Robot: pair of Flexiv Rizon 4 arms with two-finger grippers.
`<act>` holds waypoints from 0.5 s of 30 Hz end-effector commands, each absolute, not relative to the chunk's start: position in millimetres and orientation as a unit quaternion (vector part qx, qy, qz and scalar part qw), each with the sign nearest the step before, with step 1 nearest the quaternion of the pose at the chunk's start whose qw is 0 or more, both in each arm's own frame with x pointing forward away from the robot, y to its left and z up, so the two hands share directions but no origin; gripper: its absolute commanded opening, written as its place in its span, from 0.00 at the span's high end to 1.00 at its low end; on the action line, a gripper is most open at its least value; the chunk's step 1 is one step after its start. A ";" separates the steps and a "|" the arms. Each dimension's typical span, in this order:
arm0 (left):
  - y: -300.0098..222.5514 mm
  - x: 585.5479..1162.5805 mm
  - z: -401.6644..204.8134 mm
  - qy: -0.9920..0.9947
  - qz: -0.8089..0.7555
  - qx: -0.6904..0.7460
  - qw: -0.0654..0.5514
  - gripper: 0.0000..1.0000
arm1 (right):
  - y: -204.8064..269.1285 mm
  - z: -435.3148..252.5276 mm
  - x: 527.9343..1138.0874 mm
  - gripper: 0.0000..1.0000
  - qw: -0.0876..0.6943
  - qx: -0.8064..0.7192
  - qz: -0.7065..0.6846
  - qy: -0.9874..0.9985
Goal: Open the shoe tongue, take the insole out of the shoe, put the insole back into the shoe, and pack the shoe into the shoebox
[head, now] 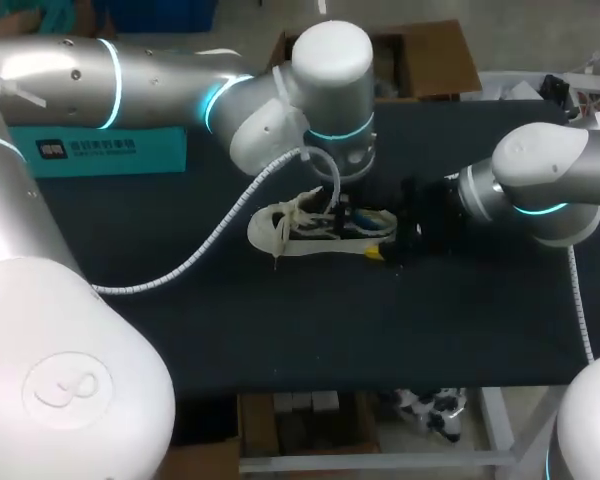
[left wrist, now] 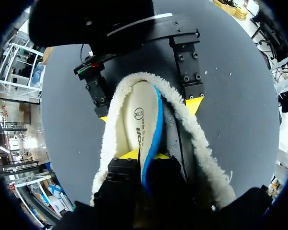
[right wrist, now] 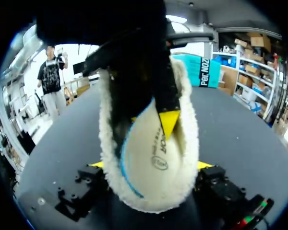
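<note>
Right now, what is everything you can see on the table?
cream fleece-lined lace-up shoe: one, cream, middle of the table.
cream foam insole with a blue edge: one, cream and blue, inside the shoe, tipped up on its edge.
teal cardboard box: one, teal, back of the table on my left.
dark grey table: one, dark grey, under everything.
left pincer: one, black with yellow tips, inside the shoe, pinching the insole.
right pincer: one, black with yellow tips, open around the shoe.
</note>
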State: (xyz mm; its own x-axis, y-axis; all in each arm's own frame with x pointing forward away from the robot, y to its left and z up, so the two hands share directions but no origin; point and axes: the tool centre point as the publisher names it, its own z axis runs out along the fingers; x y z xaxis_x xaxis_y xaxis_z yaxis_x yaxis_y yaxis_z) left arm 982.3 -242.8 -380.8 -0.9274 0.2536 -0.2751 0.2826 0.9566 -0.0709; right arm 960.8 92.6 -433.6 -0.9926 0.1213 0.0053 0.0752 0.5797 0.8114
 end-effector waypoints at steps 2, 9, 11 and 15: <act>-225.0 978.7 -331.4 0.974 -0.128 0.154 0.106 1.00 | 95.3 -442.9 959.0 1.00 0.025 0.054 0.456 0.888; -224.7 964.0 -301.1 0.968 -0.158 0.170 0.094 1.00 | 95.3 -442.9 959.0 1.00 0.025 0.054 0.456 0.888; -224.6 962.4 -300.8 0.968 -0.157 0.173 0.087 1.00 | 95.3 -442.9 959.0 1.00 0.025 0.054 0.456 0.888; -224.7 960.7 -302.9 0.969 -0.160 0.178 0.070 1.00 | 95.3 -442.9 959.0 1.00 0.025 0.054 0.456 0.888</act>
